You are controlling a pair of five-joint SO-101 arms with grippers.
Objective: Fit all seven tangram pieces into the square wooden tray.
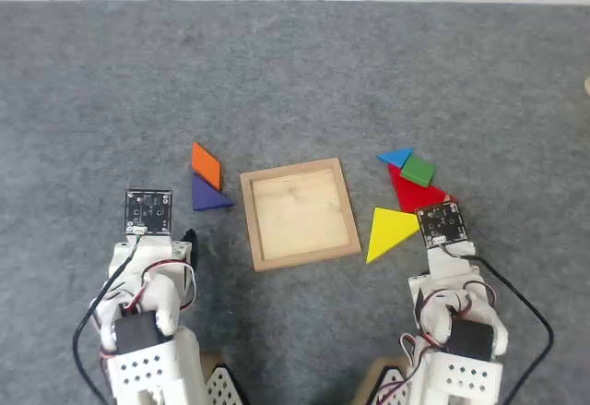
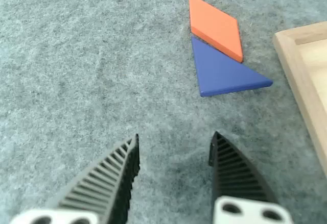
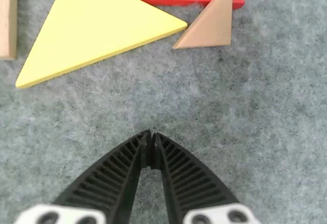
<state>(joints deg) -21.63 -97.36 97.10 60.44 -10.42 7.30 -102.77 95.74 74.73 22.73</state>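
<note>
Square wooden tray [image 1: 290, 169]: empty, between the arms.
Left gripper [image 2: 176, 137]: jaws apart, empty, short of the dark blue wooden triangle [image 2: 225, 73], which touches the orange wooden parallelogram [image 2: 214, 26].
Right gripper [image 3: 150, 134]: closed, empty, near the large yellow wooden triangle [image 3: 97, 27].
Advised: pinch the blue triangle across opposite edges without nudging the orange piece.
Right wrist view adds a small tan wooden triangle [image 3: 209, 25]; high view adds a green wooden square [image 1: 418, 170].
</note>
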